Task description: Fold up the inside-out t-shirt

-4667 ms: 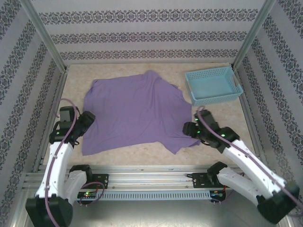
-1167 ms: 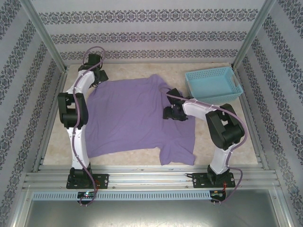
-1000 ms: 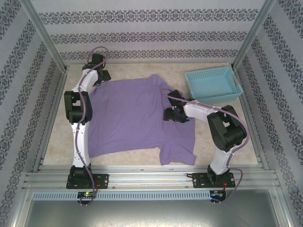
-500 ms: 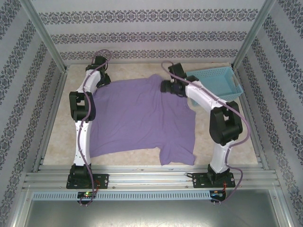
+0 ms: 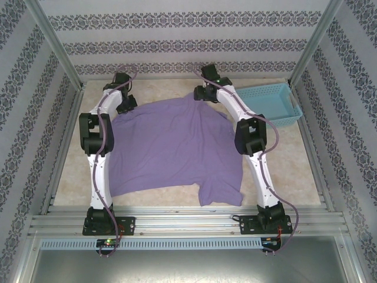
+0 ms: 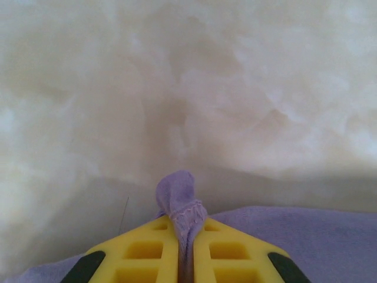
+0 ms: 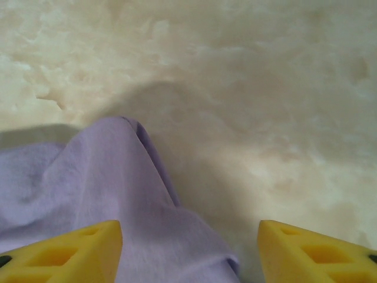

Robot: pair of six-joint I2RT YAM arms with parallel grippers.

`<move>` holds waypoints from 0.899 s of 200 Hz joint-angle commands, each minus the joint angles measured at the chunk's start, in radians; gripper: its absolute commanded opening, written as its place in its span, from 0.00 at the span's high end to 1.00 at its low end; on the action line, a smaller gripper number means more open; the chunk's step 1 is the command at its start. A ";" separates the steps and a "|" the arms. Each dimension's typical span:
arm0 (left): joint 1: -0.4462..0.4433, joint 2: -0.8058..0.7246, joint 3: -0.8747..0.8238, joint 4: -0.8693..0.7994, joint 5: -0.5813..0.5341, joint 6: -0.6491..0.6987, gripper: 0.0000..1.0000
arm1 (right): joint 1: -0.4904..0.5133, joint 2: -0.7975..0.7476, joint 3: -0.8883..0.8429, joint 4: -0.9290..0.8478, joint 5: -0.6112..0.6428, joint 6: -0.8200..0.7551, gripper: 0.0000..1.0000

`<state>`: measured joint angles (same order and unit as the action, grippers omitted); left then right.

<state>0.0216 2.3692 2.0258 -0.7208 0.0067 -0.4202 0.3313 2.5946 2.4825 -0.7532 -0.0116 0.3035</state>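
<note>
The lavender t-shirt (image 5: 174,147) lies spread flat over the middle of the table. At its far left corner my left gripper (image 5: 126,105) is shut on a pinch of cloth; in the left wrist view the yellow fingers (image 6: 147,253) press a stitched hem tuft of the t-shirt (image 6: 179,200) between them. My right gripper (image 5: 199,94) hovers at the shirt's far peak. Its yellow fingers (image 7: 76,247) stand wide apart over a fold of the t-shirt (image 7: 118,194), which lies between them untouched on the right side.
A light blue lattice basket (image 5: 271,106) sits at the far right, just beside the right arm. Patterned walls and metal posts close in the far and side edges. Bare marbled table (image 5: 68,165) runs along the left, right and near sides of the shirt.
The left gripper has closed on the shirt's far left corner. The right arm swung from the shirt's right middle up to its far peak, its jaws widening a little.
</note>
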 commanded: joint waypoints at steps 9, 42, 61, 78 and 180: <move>-0.001 -0.123 -0.095 0.097 0.030 -0.011 0.91 | -0.001 0.096 0.143 -0.105 -0.060 -0.020 0.49; -0.001 -0.228 -0.200 0.145 0.041 -0.014 0.95 | -0.005 0.078 0.146 -0.116 -0.047 -0.041 0.85; -0.002 -0.290 -0.260 0.159 0.036 -0.021 0.98 | 0.001 0.000 0.102 -0.128 -0.002 -0.081 1.00; -0.001 -0.366 -0.330 0.171 0.027 -0.033 1.00 | 0.016 -0.126 -0.026 -0.104 0.069 -0.124 1.00; -0.109 -1.136 -1.348 0.325 0.079 -0.271 0.91 | 0.458 -1.186 -1.666 0.265 0.329 0.146 1.00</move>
<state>-0.0448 1.3483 0.8482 -0.4057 0.0509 -0.6052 0.6983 1.4628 1.0599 -0.4816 0.2649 0.2455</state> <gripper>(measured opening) 0.063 0.060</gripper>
